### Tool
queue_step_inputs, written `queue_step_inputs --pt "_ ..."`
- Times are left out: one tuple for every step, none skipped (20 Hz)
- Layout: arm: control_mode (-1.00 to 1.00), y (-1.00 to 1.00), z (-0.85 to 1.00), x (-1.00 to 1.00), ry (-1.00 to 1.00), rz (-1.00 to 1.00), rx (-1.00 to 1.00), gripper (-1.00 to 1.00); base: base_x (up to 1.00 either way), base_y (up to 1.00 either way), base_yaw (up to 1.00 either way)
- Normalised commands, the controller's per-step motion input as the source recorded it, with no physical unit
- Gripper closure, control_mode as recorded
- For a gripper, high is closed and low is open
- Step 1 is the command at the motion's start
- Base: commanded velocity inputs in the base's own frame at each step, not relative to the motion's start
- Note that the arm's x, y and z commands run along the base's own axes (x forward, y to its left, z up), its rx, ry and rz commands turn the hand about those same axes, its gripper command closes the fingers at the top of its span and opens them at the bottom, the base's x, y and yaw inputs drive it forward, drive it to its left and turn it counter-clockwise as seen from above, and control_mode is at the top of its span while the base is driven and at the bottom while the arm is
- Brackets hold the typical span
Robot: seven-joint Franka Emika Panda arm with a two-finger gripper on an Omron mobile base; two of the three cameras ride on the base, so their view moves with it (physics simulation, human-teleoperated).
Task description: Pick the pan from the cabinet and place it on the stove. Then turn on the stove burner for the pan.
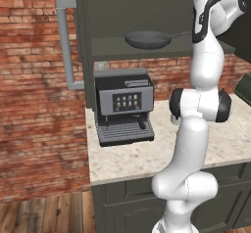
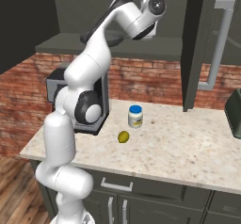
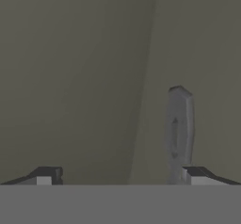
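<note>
The fingers (image 3: 44, 175) stand wide apart in the hand view, gripping nothing, their dark tips low at either side; the end of the pan's handle (image 3: 178, 132) rises just inside the right-hand tip, against the plain grey inner walls of the cabinet (image 3: 75, 77). In the left base view the pan (image 1: 147, 39) lies flat on the cabinet's open shelf (image 1: 112, 48), its long handle pointing right toward the raised white arm (image 1: 206, 60), whose hand is up at shelf level beside it. Below the shelf a coffee machine (image 1: 123, 107) stands on the speckled worktop (image 1: 132, 158) against the brick wall, and an open cabinet door with a silver bar handle (image 1: 66, 43) hangs to the left. In the right base view the arm (image 2: 94, 63) reaches up into the cabinet; on the worktop (image 2: 188, 143) a white jar with a blue lid (image 2: 135, 116) stands near a small yellow-green fruit (image 2: 123, 136), the two apart.
</note>
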Motion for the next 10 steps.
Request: queue_step_inputs --pt "-1.0 -0.07 -0.06 -0.1 0.0 0.0 0.0 -1.0 0.0 0.0 0.0" --pt "-1.0 -0.04 -0.1 -0.11 0.0 0.0 0.0 -1.0 0.0 0.0 0.0" --pt "-1.0 -0.01 -0.11 -0.13 0.0 0.0 0.0 -1.0 0.0 0.0 0.0" --pt "-1.0 -0.02 -0.13 -0.12 0.0 0.0 0.0 -1.0 0.0 0.0 0.0" --pt "-1.0 -0.08 -0.13 -0.13 0.0 0.0 0.0 -1.0 0.0 0.0 0.0" --pt "-1.0 -0.09 -0.13 -0.14 0.0 0.0 0.0 -1.0 0.0 0.0 0.0" --pt "-1.0 -0.03 -0.14 -0.11 0.0 0.0 0.0 -1.0 0.0 0.0 0.0" --pt "-1.0 -0.01 -0.18 -0.13 0.0 0.0 0.0 -1.0 0.0 0.0 0.0" --pt "-1.0 0.0 -0.19 -0.12 0.0 0.0 0.0 -1.0 0.0 0.0 0.0" --pt "-1.0 0.0 -0.22 -0.09 0.0 0.0 -0.01 -1.0 0.0 0.0 0.0"
